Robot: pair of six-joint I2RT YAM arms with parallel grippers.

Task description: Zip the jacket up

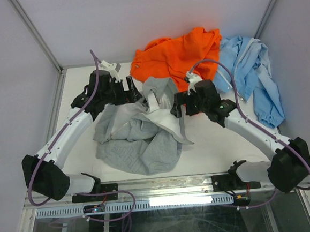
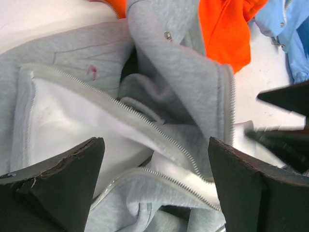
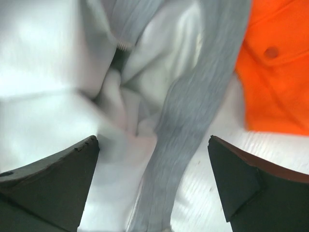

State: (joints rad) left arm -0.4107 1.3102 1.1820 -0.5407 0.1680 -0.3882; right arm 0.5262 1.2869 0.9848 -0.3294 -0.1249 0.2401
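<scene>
Well, the jacket (image 1: 138, 136) sits as a crumpled grey heap in the middle of the worktop (image 1: 211, 149), front thrown open and white lining showing. Its upper end is bunched between the two wrists and touches the orange garment (image 1: 177, 52) behind it, while the light blue jacket (image 1: 251, 76) lies off at the far right. The left jaws gape wide over the open front, the right jaws gape wide over a grey band of fleece (image 3: 193, 121), and neither pair holds anything. My read is that this is soft, light, floppy cloth that will fold and drag rather than shift as one piece, so pinching plain fleece only moves a wrinkle. The better hold looks like the stiffer zipper tape (image 2: 120, 108), one side per arm near its lower ends, so the rows can be lined up. The left wrist view gives the detail: two rows of pale teeth running diagonally, apart and unjoined. It also shows a small metal pull (image 2: 167, 35) up on a grey fold, though I cannot tell whether that is the front slider. From above, the zipper is only a pale edge, but that view alone shows the whole heap and its neighbours. The right wrist view is blurred, with lining, grey band and orange cloth but no teeth I can make out.
</scene>
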